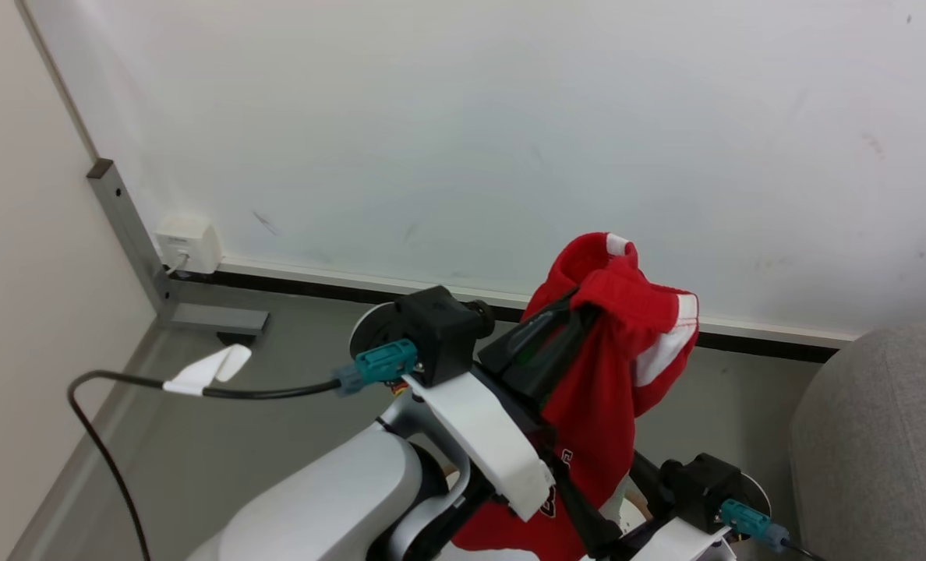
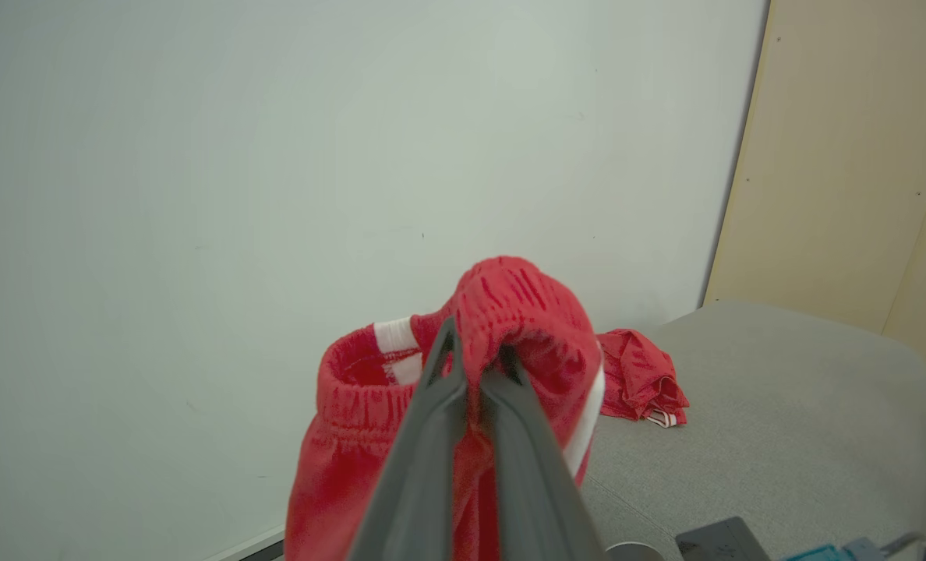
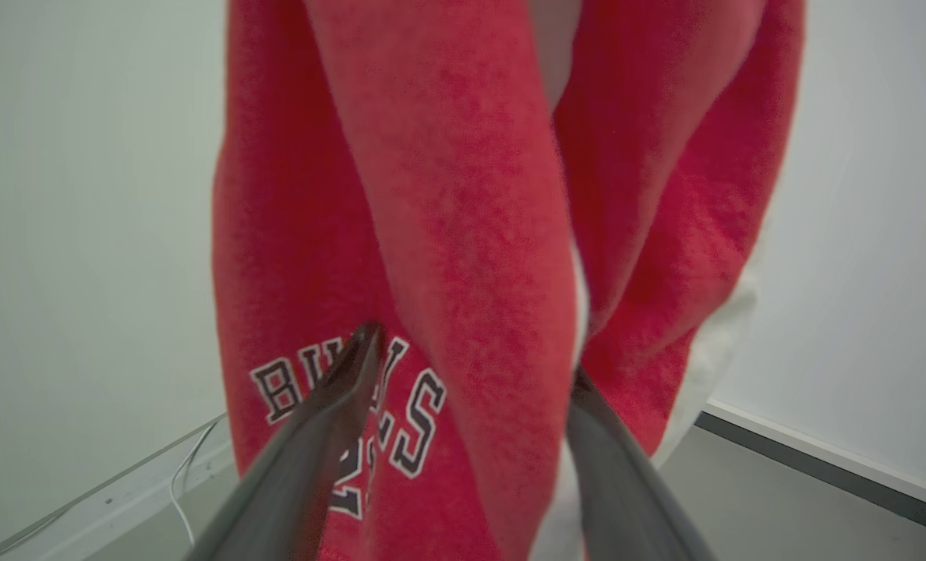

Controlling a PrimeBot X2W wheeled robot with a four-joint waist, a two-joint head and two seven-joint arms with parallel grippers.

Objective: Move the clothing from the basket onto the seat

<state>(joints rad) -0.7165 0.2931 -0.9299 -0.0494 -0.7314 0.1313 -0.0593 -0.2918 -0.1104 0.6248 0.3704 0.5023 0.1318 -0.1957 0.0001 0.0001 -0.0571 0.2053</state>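
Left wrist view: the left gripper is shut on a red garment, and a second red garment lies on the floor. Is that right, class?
One thing is wrong: the second garment lies on the seat, not the floor. The left gripper is indeed shut on a red garment. The left wrist view shows it.

fuzzy red cloth clothing (image 3: pixel 463 195), matt grey woven seat (image 2: pixel 767 405), smooth matt white wall (image 1: pixel 510 117), glossy pale forearm shell (image 1: pixel 330 499)

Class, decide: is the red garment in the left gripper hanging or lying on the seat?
Hanging. The left gripper is shut on the red garment near its top, and it dangles in the air, short of the seat.
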